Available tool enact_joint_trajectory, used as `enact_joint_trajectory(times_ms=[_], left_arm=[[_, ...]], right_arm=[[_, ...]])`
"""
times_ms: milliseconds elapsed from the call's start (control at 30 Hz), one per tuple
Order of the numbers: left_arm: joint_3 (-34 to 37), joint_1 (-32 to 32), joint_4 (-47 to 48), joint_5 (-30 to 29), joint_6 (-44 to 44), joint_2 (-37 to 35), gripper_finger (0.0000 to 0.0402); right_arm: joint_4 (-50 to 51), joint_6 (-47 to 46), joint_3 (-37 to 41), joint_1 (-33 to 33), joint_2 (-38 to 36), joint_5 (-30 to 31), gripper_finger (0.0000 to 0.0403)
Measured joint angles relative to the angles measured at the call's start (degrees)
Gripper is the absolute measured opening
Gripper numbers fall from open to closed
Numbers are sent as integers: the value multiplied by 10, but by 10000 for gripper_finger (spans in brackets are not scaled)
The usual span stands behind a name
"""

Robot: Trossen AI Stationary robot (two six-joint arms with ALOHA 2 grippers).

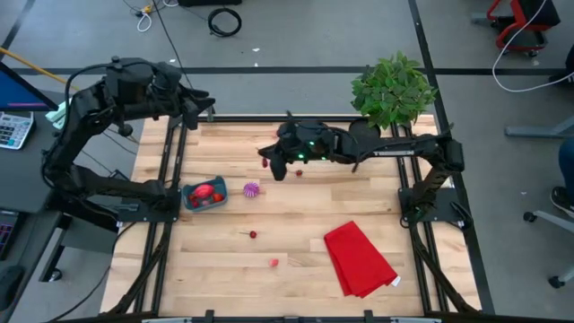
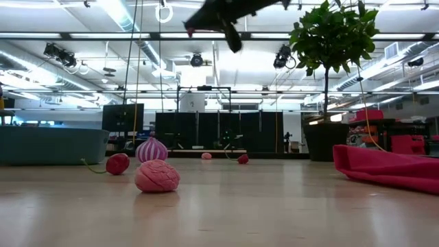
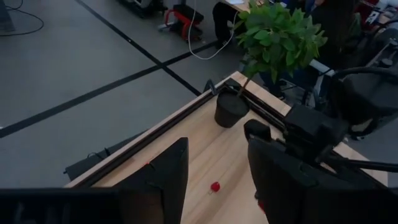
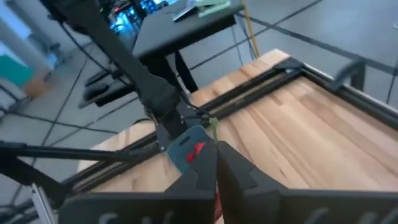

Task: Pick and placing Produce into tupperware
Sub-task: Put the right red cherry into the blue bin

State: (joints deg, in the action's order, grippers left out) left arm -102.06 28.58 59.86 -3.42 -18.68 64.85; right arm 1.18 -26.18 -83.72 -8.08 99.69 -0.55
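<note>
Produce (image 1: 254, 235) seen scattered on surface (image 1: 296, 215); several pieces already in tupperware (image 1: 204, 195) at left edge. Right tool (image 1: 265, 158) raised, closed, a red piece seemingly pinched. Left tool (image 1: 208, 105) parked, parted. Carry to tupperware judged next.

A grey floor (image 1: 296, 31) crossed by dark lines surrounds the wooden table (image 1: 296, 215) — cables (image 1: 224, 20) lie coiled on it beyond the far edge. A desk (image 1: 18, 117) with a calculator (image 1: 13, 128) stands at the left, a red chair base (image 1: 520, 22) at the far right. In the low view, strip lights (image 2: 123, 17) run along a white ceiling (image 2: 62, 31) — dark cabinets (image 2: 219, 130) line the back wall.
</note>
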Motion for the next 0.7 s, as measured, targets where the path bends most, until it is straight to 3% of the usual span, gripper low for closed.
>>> enact_joint_trajectory(times_ms=[467,700], left_arm=[[0,0,-1,-17,4,0,172],[1,0,-1,-20,5,0,172]], right_arm=[[70,113,-281,18,236,-95,3],[65,116,-349,20,335,-93,3]])
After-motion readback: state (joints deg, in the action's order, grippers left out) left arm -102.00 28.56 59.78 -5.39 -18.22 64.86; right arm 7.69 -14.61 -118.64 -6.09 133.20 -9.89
